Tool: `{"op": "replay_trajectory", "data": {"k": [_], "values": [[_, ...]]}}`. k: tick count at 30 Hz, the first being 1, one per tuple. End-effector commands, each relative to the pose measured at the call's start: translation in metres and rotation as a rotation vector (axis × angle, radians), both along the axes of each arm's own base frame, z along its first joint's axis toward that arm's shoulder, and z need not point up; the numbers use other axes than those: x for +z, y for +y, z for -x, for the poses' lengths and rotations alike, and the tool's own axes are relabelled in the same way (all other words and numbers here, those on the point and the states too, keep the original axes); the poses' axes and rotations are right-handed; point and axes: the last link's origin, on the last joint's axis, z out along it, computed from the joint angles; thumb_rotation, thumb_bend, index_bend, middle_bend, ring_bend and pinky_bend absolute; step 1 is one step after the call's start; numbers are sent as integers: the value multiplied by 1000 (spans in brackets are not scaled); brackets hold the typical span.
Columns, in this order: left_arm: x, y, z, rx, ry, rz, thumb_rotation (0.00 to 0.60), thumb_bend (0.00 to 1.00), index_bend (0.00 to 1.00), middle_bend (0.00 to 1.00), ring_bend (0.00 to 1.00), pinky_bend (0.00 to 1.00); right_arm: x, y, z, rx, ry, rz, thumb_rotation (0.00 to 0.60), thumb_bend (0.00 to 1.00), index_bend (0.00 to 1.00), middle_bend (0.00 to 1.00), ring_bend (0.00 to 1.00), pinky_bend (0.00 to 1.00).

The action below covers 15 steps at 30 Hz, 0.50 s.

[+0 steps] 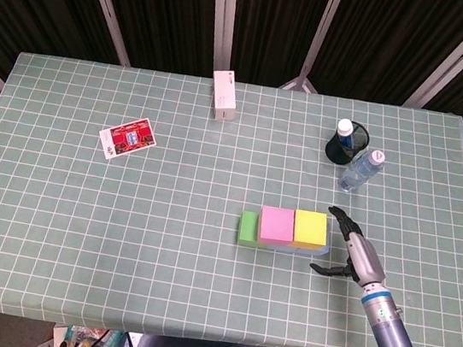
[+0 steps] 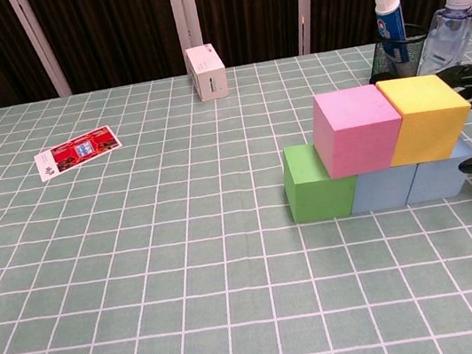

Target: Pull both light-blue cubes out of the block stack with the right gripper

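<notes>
Head looks down; chest looks level, nearer.

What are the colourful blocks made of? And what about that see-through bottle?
The pink cube, yellow cube, green cube and two light-blue cubes look like soft foam or matte plastic: flat colour, no shine, slightly rounded edges. I cannot tell which. The bottle looks like thin clear plastic, since the background shows through it, with a white cap.

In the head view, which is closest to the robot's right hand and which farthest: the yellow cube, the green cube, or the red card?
From the right hand:
1. Yellow cube, top of the stack, right beside the hand.
2. Green cube, stack's far end.
3. Red card, far across the table.
</notes>
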Motion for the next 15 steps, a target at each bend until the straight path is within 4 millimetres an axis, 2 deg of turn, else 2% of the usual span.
{"op": "replay_trajectory", "data": {"k": [1,8,12,15], "values": [[-1,0,0,4,1,0,600,183,87,0,0,0,-9,-3,-1,7,3,-19,600,99,12,18,42,0],[0,0,0,7,-1,-3,600,183,88,0,0,0,-24,-9,-3,14,-7,-25,600,99,13,33,70,0],[1,0,0,4,-3,-2,600,183,88,0,0,0,-29,-18,-4,12,-27,11,600,99,28,83,120,0],[2,0,1,5,-4,-5,600,183,88,0,0,0,-32,-23,-3,5,-44,28,600,99,89,154,175,0]]}}
